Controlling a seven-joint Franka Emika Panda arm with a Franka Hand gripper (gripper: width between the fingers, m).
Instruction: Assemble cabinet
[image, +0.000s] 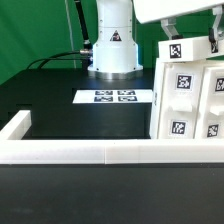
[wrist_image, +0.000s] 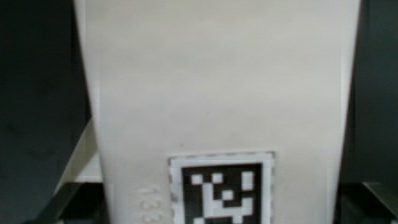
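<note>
The tall white plastic tagged cabinet (image: 190, 95) (wrist_image: 214, 100) stands upright on the black table (image: 60, 110), against the low white border rail (image: 90, 152). The end effector (image: 192, 38) sits at its top; its fingers are well apart.

Arm reaching in from above, at the exterior view's right

The Panda's base (image: 112, 45) stands upright at the back of the black worktop (image: 60, 110). The white wrist housing and end effector (image: 190, 33) hang at the top right of the exterior view, largely cropped; the fingers are well apart.
</note>
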